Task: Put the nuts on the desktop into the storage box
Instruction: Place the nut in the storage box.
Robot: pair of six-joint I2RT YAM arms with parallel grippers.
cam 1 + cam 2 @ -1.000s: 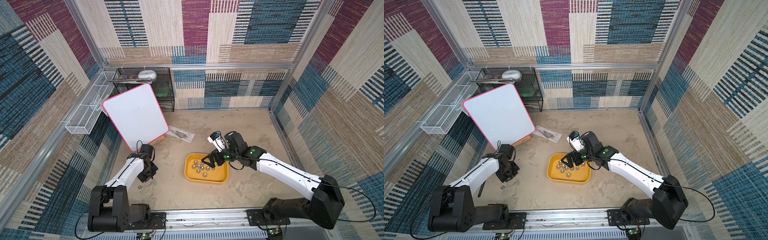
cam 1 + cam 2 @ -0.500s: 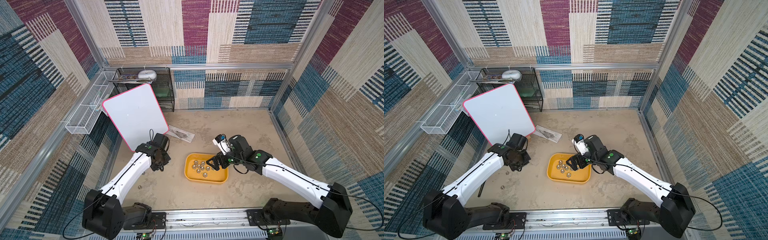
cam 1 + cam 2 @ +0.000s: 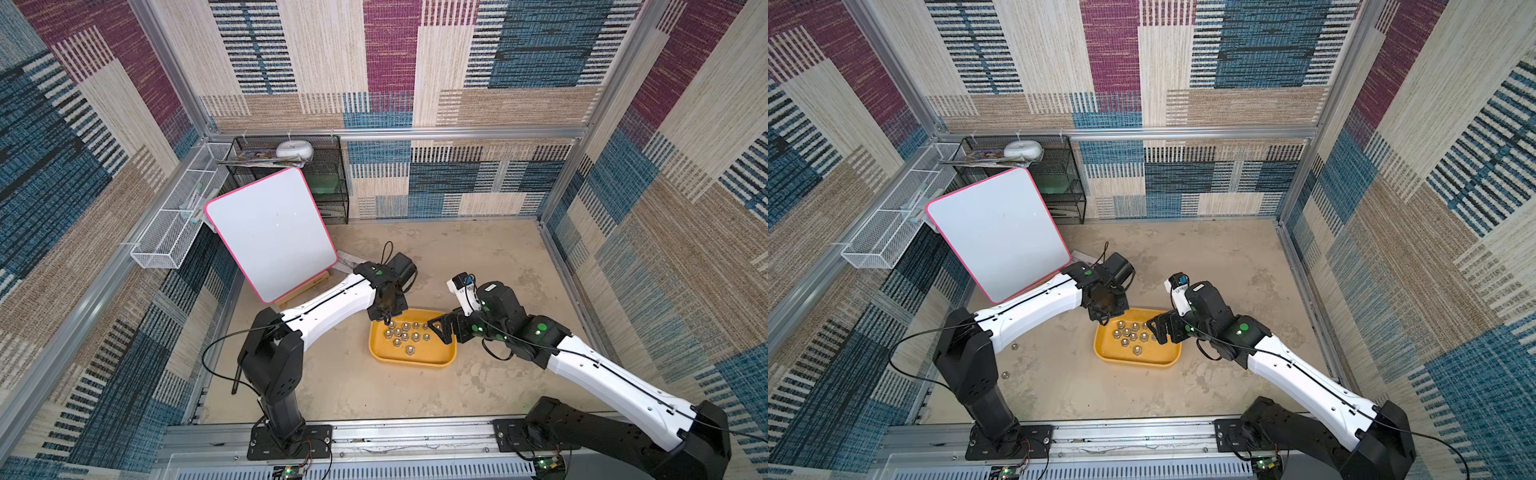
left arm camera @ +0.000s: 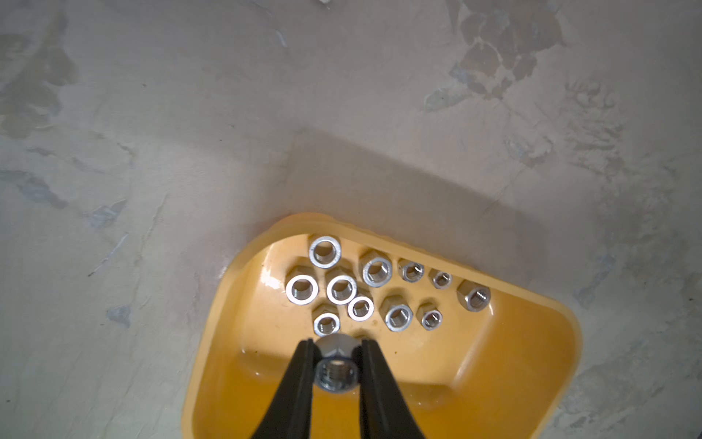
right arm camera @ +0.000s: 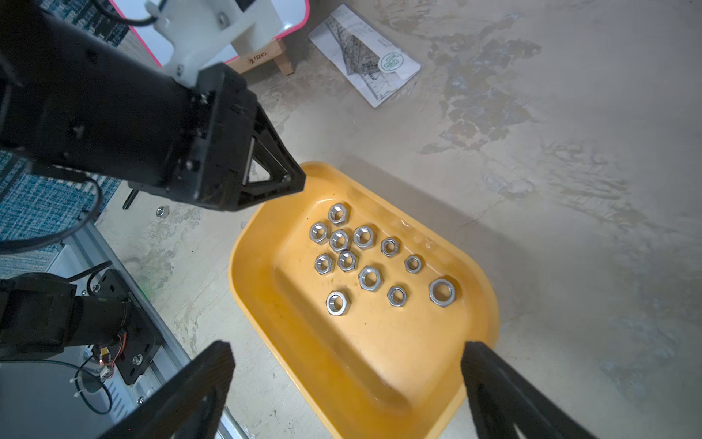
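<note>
Clearly, the left gripper [image 4: 336, 344] was clamped on a single nut [image 4: 336, 374], its two black tapered fingers [image 4: 300, 384] pinching opposite flats with the threaded hole facing the wrist camera. In both top views it hung over the far left corner of the storage box [image 3: 411, 361]. The right gripper [image 5: 347, 347] stood wide apart and held nothing, poised above the box's right end. The box, a shallow mustard-yellow plastic tray with rounded corners and a glossy floor, sat on the table [image 3: 478, 257] between the two arms, toward the near edge. A dozen shiny silver hex nuts [image 5: 347, 260] lay flat inside, clustered toward its left half. Two more loose nuts [image 3: 1014, 345] rested on the mottled beige table well left of the box, beside the left arm.
</note>
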